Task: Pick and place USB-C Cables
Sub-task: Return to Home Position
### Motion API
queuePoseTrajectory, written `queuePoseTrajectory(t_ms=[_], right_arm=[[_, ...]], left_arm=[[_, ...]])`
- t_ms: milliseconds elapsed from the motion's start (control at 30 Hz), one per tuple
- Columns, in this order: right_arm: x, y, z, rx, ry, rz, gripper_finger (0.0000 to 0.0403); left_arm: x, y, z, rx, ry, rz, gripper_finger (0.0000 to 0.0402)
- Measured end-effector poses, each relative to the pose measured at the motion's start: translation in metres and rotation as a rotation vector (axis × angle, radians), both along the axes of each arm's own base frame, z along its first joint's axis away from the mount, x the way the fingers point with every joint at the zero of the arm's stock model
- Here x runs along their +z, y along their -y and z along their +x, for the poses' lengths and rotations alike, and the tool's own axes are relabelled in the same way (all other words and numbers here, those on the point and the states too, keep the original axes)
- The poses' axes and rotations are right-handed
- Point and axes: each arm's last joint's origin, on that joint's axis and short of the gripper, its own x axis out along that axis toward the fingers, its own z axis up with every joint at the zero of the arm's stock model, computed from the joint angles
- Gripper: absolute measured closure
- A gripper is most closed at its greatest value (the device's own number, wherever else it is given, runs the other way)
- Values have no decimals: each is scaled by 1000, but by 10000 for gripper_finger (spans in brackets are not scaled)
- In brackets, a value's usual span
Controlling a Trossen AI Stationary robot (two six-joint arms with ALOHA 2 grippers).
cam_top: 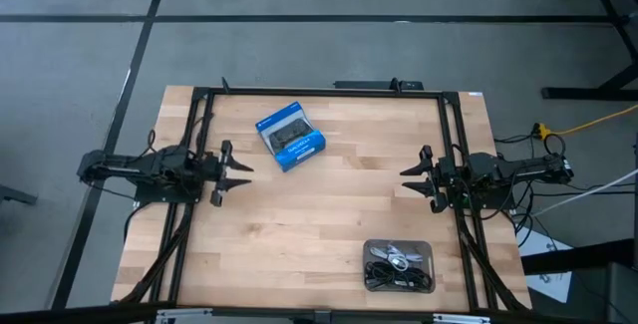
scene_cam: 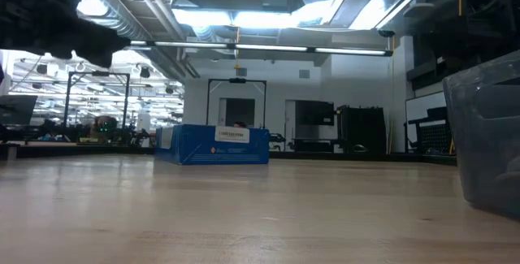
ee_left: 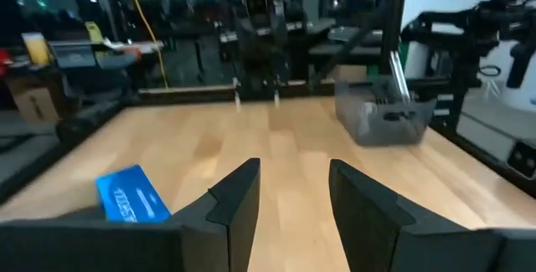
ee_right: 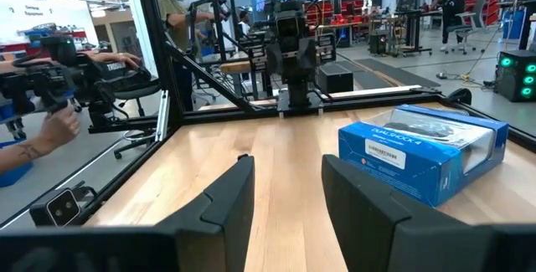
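The USB-C cables [cam_top: 398, 267] lie in a grey tray [cam_top: 426, 248] near the table's near right corner: black coiled bundles and a whitish-silver one on top. The tray [ee_left: 383, 115] also shows in the left wrist view, and its wall [scene_cam: 490, 138] at the right of the low view. My left gripper [cam_top: 242, 176] hovers open at the table's left side. My right gripper [cam_top: 407, 177] hovers open at the right side, farther back than the tray. In their own wrist views the left fingers [ee_left: 289, 205] and right fingers [ee_right: 285, 201] stand apart over bare wood.
A blue box [cam_top: 290, 136] lies on the table's far middle, also seen as the blue box [ee_right: 421, 155] and the blue box [scene_cam: 213, 145]. A black frame [cam_top: 319, 92] borders the table. People stand in the room beyond; a hand [ee_right: 59, 125] shows at the left.
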Motion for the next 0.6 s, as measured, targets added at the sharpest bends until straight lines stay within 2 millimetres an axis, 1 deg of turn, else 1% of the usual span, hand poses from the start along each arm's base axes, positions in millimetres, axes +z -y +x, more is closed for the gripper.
queuePoseTrajectory(t_ms=[600], right_arm=[[0, 0, 0, 0, 0, 0, 257]], left_arm=[[0, -1, 1, 19, -3, 3, 264]])
